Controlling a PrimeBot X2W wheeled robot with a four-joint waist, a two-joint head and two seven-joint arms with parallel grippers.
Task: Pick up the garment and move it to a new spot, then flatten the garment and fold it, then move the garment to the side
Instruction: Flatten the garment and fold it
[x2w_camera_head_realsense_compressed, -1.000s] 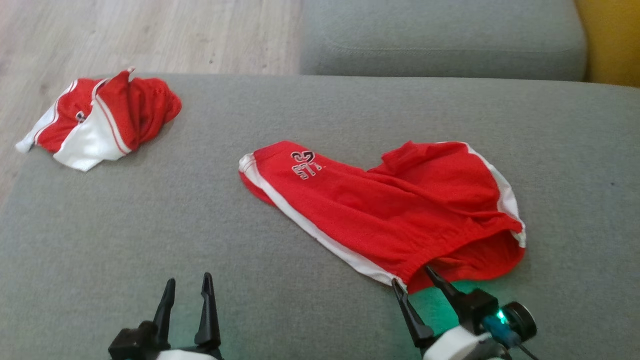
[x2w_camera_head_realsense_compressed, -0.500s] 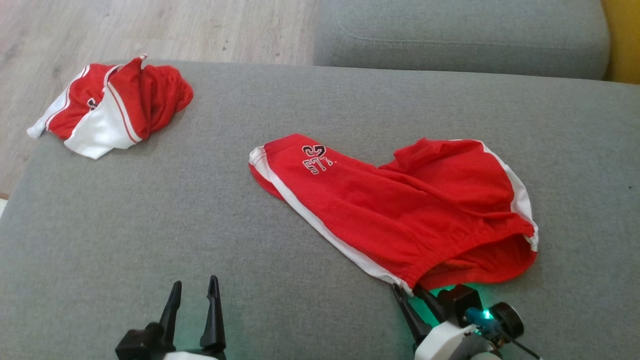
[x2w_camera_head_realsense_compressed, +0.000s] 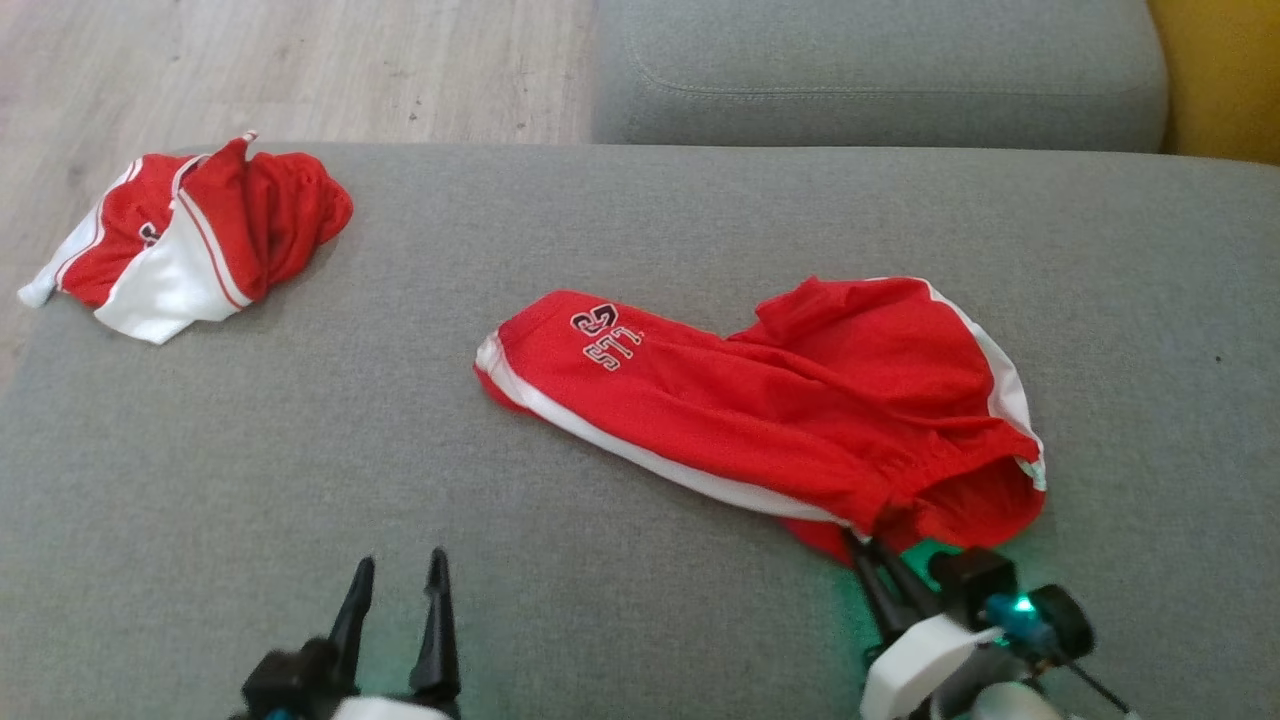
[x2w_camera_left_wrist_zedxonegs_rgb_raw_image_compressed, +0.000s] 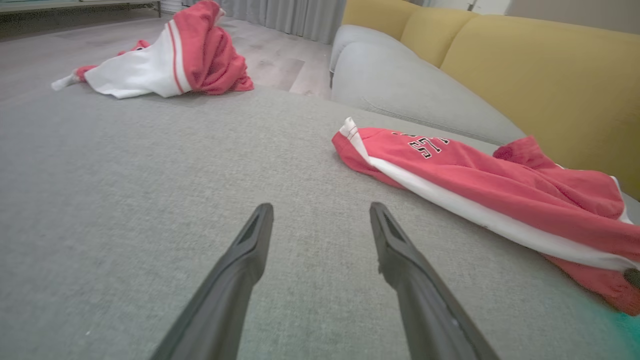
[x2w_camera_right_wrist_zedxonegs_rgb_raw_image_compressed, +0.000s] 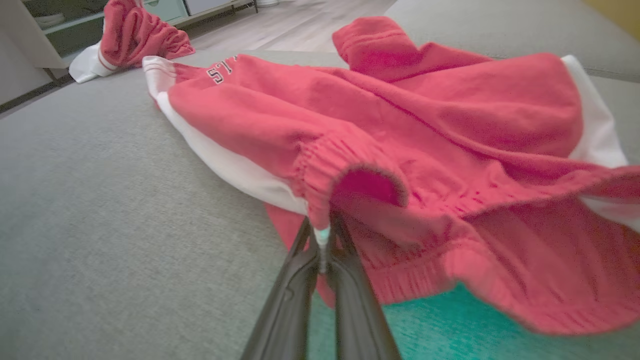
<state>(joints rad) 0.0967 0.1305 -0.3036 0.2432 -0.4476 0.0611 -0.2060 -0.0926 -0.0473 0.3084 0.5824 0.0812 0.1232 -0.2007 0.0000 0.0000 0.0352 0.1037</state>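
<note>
A red garment (x2w_camera_head_realsense_compressed: 780, 420) with white side stripes and a printed number lies across the middle of the grey sofa seat (x2w_camera_head_realsense_compressed: 300, 450). My right gripper (x2w_camera_head_realsense_compressed: 868, 545) is shut on its elastic waistband at the near corner. In the right wrist view the two fingers pinch the waistband edge of the garment (x2w_camera_right_wrist_zedxonegs_rgb_raw_image_compressed: 380, 130) at my right gripper (x2w_camera_right_wrist_zedxonegs_rgb_raw_image_compressed: 322, 232). My left gripper (x2w_camera_head_realsense_compressed: 398, 580) stands open over bare cushion at the lower left, apart from the garment (x2w_camera_left_wrist_zedxonegs_rgb_raw_image_compressed: 480, 185). The left gripper (x2w_camera_left_wrist_zedxonegs_rgb_raw_image_compressed: 320, 220) holds nothing.
A second red and white garment (x2w_camera_head_realsense_compressed: 190, 245) lies bunched at the far left corner of the seat, near the edge. Another grey cushion (x2w_camera_head_realsense_compressed: 880, 70) and a yellow backrest (x2w_camera_head_realsense_compressed: 1220, 80) stand behind. Wood floor (x2w_camera_head_realsense_compressed: 300, 60) lies beyond the far left edge.
My right gripper has shut on the waistband. The left gripper stays open and still. The head camera has shifted a little.
</note>
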